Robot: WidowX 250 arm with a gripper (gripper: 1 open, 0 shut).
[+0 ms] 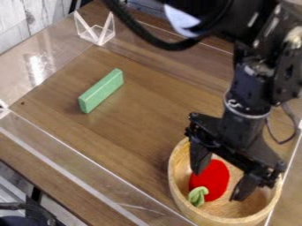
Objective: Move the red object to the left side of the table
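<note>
The arm (253, 62) is mostly black, built of chunky, blocky segments with a dark cable looping above it. Its gripper (230, 172) has two long, black fingers (200, 164), slightly glossy.

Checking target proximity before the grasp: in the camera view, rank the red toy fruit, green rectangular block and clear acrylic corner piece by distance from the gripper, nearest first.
1. Red toy fruit: between the open gripper's fingers, in the wooden bowl.
2. Green rectangular block: mid-table, left.
3. Clear acrylic corner piece: far back left.
</note>
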